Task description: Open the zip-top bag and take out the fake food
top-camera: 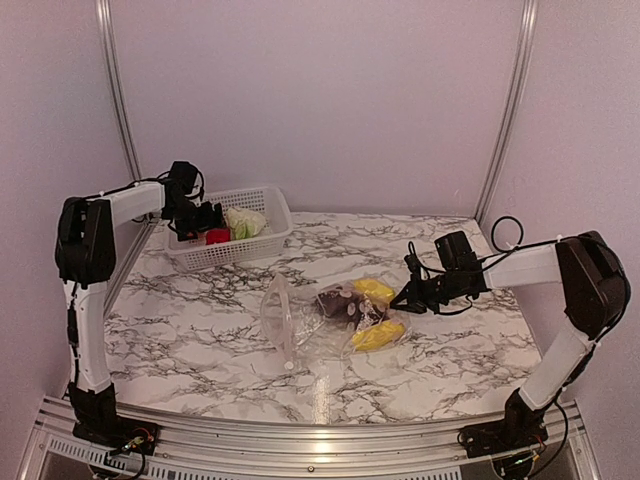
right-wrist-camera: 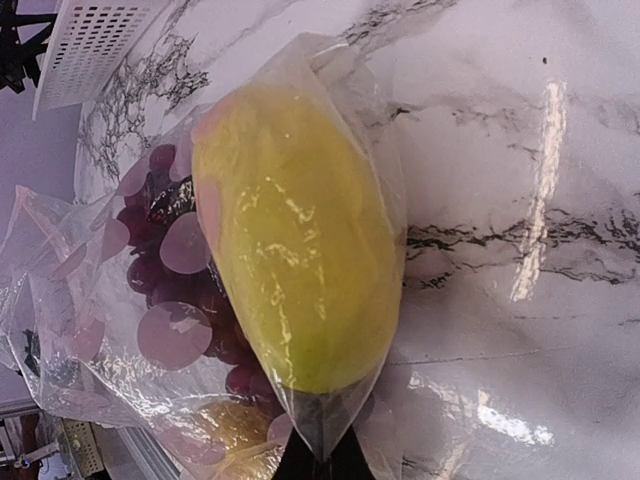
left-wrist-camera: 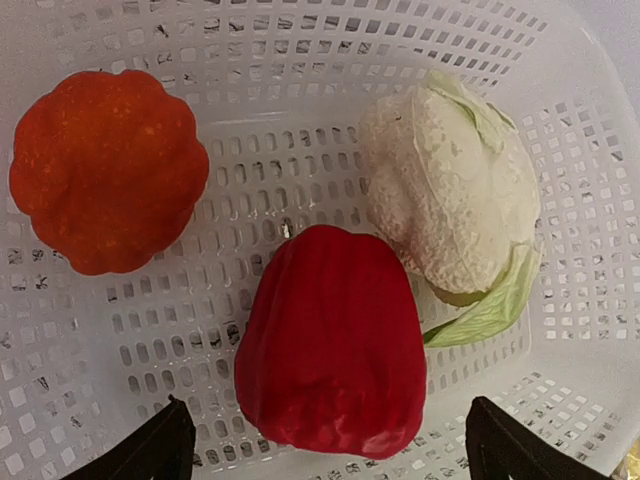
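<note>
The table (top-camera: 200,330) was white marble streaked with dark grey veins. At the far left, the basket (left-wrist-camera: 300,60) was white mesh, dotted with small holes. In it lay a mottled orange piece (left-wrist-camera: 105,170), a glossy red piece (left-wrist-camera: 335,345) and a white cauliflower (left-wrist-camera: 450,200) with pale green leaves. The zip-top bag (top-camera: 280,315) was clear, showing a yellow piece (right-wrist-camera: 290,260) and dark purple grapes (right-wrist-camera: 170,290).

Bare marble table (top-camera: 200,340) runs along the near side and the right rear, so I can sweep either arm there. The white basket (top-camera: 240,252) blocks the left rear corner. Inside it my left gripper (left-wrist-camera: 330,455), jaws spread, faces the red piece (left-wrist-camera: 330,340), with the orange piece (left-wrist-camera: 105,170) and cauliflower (left-wrist-camera: 455,200) crowding beyond (little bare floor between). The zip-top bag (top-camera: 300,325) fills the middle. Its yellow piece (right-wrist-camera: 290,250) sits right before my right gripper (right-wrist-camera: 318,462), which is pinched on the bag's corner.
</note>
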Motion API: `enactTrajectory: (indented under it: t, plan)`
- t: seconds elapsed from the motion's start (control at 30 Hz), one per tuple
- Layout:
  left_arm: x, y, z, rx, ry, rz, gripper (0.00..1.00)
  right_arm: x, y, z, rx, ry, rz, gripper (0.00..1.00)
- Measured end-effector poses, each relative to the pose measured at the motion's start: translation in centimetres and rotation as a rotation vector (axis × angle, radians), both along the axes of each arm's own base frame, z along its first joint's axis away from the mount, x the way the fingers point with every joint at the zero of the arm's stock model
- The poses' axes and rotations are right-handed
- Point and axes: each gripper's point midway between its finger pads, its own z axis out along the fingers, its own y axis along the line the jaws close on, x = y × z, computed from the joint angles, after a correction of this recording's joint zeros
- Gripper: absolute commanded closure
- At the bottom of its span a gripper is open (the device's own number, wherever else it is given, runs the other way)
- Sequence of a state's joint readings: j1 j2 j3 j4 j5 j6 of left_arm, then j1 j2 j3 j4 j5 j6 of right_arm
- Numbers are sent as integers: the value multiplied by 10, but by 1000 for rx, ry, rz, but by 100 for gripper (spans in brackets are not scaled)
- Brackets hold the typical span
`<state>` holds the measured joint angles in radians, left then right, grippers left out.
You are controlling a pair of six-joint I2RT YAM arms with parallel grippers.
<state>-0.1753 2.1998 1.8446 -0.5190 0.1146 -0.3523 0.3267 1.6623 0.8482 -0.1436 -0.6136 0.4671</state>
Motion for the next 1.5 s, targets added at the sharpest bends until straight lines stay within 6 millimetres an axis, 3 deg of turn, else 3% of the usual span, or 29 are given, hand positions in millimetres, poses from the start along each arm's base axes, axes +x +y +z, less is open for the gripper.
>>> enactTrajectory:
  t: [0.1,0.2,0.33,0.43,0.5,0.6,0.7,0.77,0.9,1.2,1.5]
  plan:
    - [-4,-3,12,-24,-15,-27,1,0,0,0,0,0,0,100]
    - [-23,-6,38,-56,-43,-60,3,0,0,0,0,0,0,100]
    - [-79,-17,90,-132,-128,-140,18,0,0,0,2,-1,0,100]
    - [-132,-36,108,-218,-173,-219,37,0,1,1,4,-3,1,100]
    - [-171,-56,104,-275,-178,-290,45,0,2,1,7,-6,5,100]
    - [-235,-96,73,-357,-100,-413,56,-1,5,2,8,-8,11,100]
    - [-283,-130,41,-423,-9,-499,64,-2,8,3,12,-11,18,100]
    - [-304,-146,26,-462,39,-525,65,-3,12,3,15,-14,25,100]
    - [-308,-168,16,-518,52,-525,68,-10,21,3,21,-13,43,100]
    - [-274,-210,-28,-575,102,-460,73,-36,35,-3,30,11,82,100]
    - [-239,-272,-24,-680,47,-505,41,-51,46,-4,37,26,118,100]
